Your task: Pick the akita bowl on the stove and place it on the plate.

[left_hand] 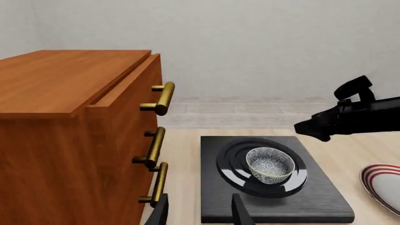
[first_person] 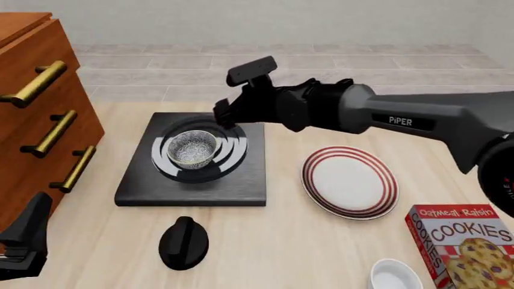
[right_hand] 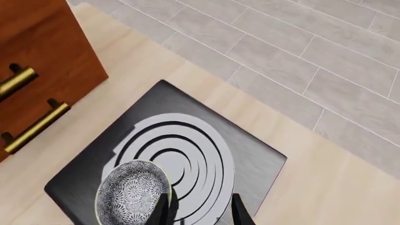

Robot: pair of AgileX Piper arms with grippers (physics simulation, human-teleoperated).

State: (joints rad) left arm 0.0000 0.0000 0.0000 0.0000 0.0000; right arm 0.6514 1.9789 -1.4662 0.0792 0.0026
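Right pincer [right_hand: 198, 208] spread, nothing pinched, hanging above stove [first_person: 195, 161] just beside akita bowl [first_person: 194, 149]; fingers apart so one can drop past rim. Bowl sits on burner rings, off-centre. Plate [first_person: 350, 182] waits beside stove. Left pincer [left_hand: 198, 213] spread too, parked back, idle.

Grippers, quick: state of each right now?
Left gripper: open, holding nothing, back from the stove.
Right gripper: open, empty, fingers beside the akita bowl, not on it.
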